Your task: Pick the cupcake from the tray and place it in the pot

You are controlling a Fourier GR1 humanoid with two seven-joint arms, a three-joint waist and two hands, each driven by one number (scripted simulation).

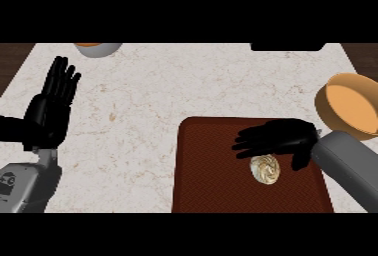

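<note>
A pale, swirl-topped cupcake sits on the dark red tray at the lower right of the counter. My right hand hovers just above and behind the cupcake, fingers nearly straight and pointing left, thumb hanging beside the cupcake's right edge; nothing is held. An orange pot with a tan rim stands tilted at the right edge, close to the right forearm. My left hand rests at the left edge, fingers straight and pointing up.
A grey bowl with orange contents is at the counter's far edge, upper left. A dark object lies at the far edge, upper right. The marble counter stretches between the hands.
</note>
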